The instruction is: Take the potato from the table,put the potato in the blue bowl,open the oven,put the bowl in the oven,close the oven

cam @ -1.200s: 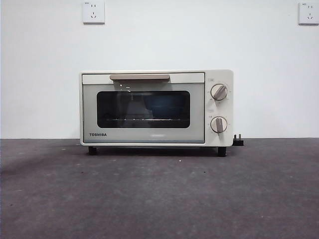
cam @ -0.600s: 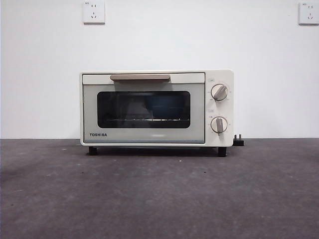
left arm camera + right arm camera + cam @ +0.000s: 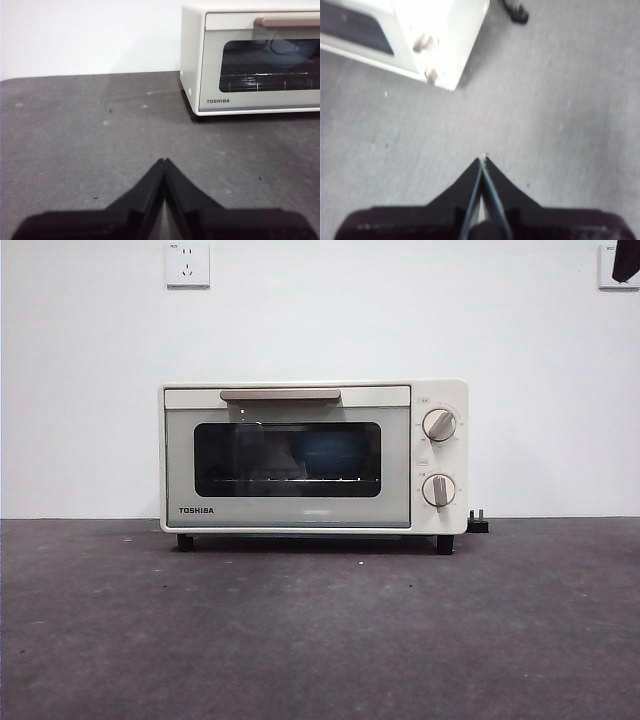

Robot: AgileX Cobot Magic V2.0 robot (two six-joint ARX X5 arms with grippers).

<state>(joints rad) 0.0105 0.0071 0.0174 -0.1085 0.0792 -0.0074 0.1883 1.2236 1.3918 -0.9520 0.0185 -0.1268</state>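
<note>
The cream-white oven (image 3: 313, 457) stands on the dark grey table (image 3: 320, 630) with its glass door closed. Through the glass a blue shape, the blue bowl (image 3: 330, 453), sits on the rack; the left wrist view shows the oven (image 3: 250, 60) and the bowl (image 3: 289, 47) too. The potato is hidden from every view. My left gripper (image 3: 164, 160) is shut and empty, low over the table well off the oven's left corner. My right gripper (image 3: 483, 159) is shut and empty, high above the table beside the oven (image 3: 415, 35) at its knob end.
A black plug (image 3: 478, 522) lies on the table behind the oven's right side, also in the right wrist view as a plug (image 3: 517, 12). Two wall sockets (image 3: 188, 264) sit high on the white wall. A black arm tip (image 3: 626, 260) shows at the top right corner.
A black arm tip has come into the front view's top right corner. The oven and its closed door have not moved.
</note>
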